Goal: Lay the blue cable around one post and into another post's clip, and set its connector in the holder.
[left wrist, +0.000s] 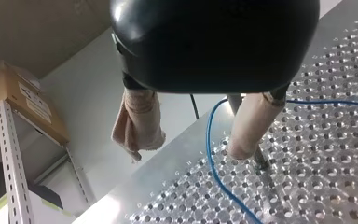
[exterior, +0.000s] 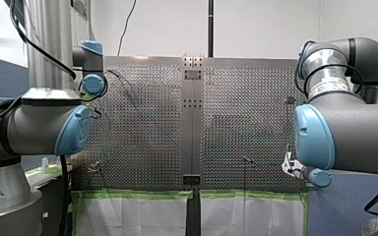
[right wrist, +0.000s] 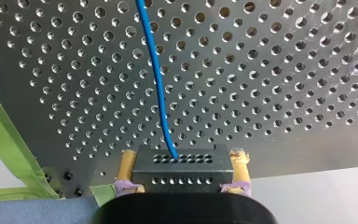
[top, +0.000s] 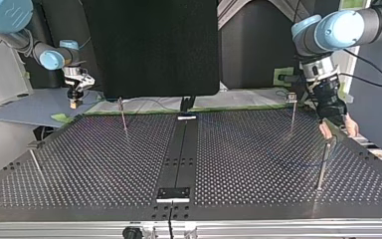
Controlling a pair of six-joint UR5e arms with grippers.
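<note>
My right gripper [right wrist: 184, 161] is clamped on the connector [right wrist: 182, 170], a black rectangular block with two rows of small round holes, pinched at its ends between yellow pads [right wrist: 127, 165]. The blue cable [right wrist: 156, 79], thin and smooth, leaves the block's upper row and runs straight away over the perforated table [right wrist: 270, 79], a dull metal sheet with a regular grid of round holes. A strip of green tape [right wrist: 7, 140] runs beside the table's edge near the gripper.

My left gripper [left wrist: 189, 149] has a rounded, glossy black body and two fingers [left wrist: 254, 121] wrapped in beige, cloth-like padding. They stand wide apart and hold nothing. Just behind one finger a thin metal post [left wrist: 260, 159] rises from the table. The cable comes in behind that finger, curves widely into the gap between the fingers, and runs off across the holes. Whether it touches the post cannot be told. Beyond the table's edge stand a slotted steel shelf upright [left wrist: 9, 158] and a cardboard box [left wrist: 23, 98].

In the top view this gripper hangs at the right beside a slender post, and my right gripper is at the far left, past the table's far edge.
</note>
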